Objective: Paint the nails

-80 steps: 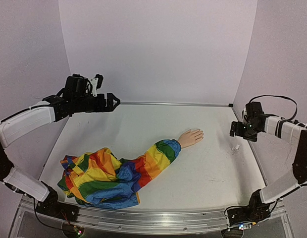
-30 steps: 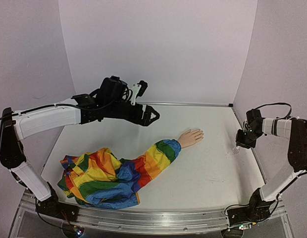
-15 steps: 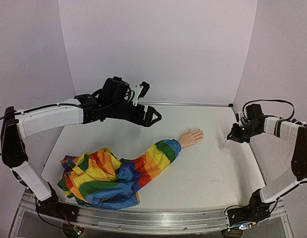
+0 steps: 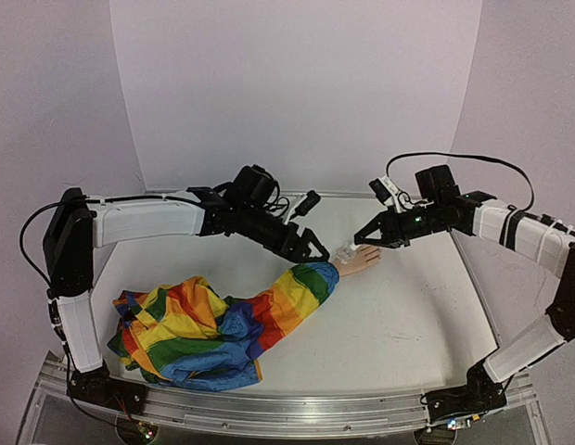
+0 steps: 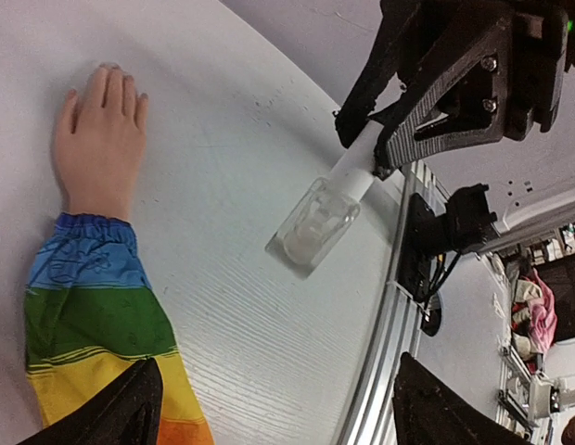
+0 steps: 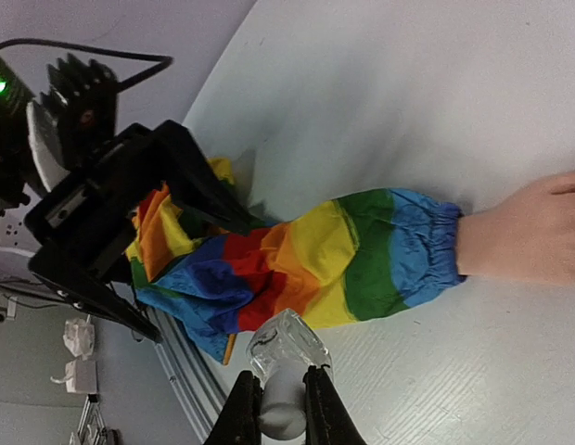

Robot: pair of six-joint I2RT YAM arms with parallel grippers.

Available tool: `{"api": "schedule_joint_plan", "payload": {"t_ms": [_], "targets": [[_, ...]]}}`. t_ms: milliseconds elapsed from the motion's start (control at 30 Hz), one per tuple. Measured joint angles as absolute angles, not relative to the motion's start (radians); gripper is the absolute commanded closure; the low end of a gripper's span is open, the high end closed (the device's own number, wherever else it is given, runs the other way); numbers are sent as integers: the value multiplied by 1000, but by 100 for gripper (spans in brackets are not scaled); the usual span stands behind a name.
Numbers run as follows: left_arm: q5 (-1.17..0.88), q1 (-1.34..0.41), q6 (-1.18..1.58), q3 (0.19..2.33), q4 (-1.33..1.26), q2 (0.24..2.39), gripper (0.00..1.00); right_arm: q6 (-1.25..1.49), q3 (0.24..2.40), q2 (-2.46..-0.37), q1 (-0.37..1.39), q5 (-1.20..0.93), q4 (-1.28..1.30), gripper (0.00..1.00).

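Note:
A pale peach mannequin hand [image 4: 360,260] lies flat on the table at the end of a rainbow-striped sleeve [image 4: 269,311]. Its nails [image 5: 106,70] show as tiny fingertips in the left wrist view. My right gripper [image 4: 364,235] hovers just above and left of the hand, shut on the white cap of a small clear bottle [image 6: 287,345], whose glass body points down and away. My left gripper [image 4: 309,246] hangs open over the sleeve's cuff, facing the bottle [image 5: 315,222], with nothing between its fingers [image 5: 102,408].
The rest of the rainbow garment [image 4: 176,334] lies bunched at the front left of the table. A metal rail [image 4: 269,408] runs along the near edge. Lilac walls close in the back and both sides.
The right gripper has lifted the bottle from the table's right edge and carried it left to the mannequin hand. The left gripper has moved right and down toward the cuff.

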State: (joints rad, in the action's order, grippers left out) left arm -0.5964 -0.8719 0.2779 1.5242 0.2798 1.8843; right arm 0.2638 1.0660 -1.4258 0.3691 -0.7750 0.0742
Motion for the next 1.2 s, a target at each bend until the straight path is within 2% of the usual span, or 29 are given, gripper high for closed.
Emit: {"api": "schedule_joint_plan", "payload": {"t_ms": [100,233,467,633,833,933,1033,1200], "targets": [[-656,-886,254,1524,280,1892,25,270,1089,-1446,411,-815,73,100],[-703,-902,226,1524,272,1892,27,272,1095,-1469,439,-842,73,100],[-713,-905,201,1526,267,1894,41,282,1108,-1496,475,-856,73,100],[-706,-906,186,1533,260,1900,40,286,1114,-1496,494,-865,64,100],[-704,-908,178,1533,260,1900,50,289,1114,-1496,507,-868,59,100],[-704,-909,176,1533,260,1900,50,293,1114,-1497,507,-868,53,100],[-704,-909,175,1533,260,1900,45,297,1114,-1501,507,-867,46,100],[-704,-909,175,1533,259,1901,46,305,1114,-1507,507,-864,35,100]]}}
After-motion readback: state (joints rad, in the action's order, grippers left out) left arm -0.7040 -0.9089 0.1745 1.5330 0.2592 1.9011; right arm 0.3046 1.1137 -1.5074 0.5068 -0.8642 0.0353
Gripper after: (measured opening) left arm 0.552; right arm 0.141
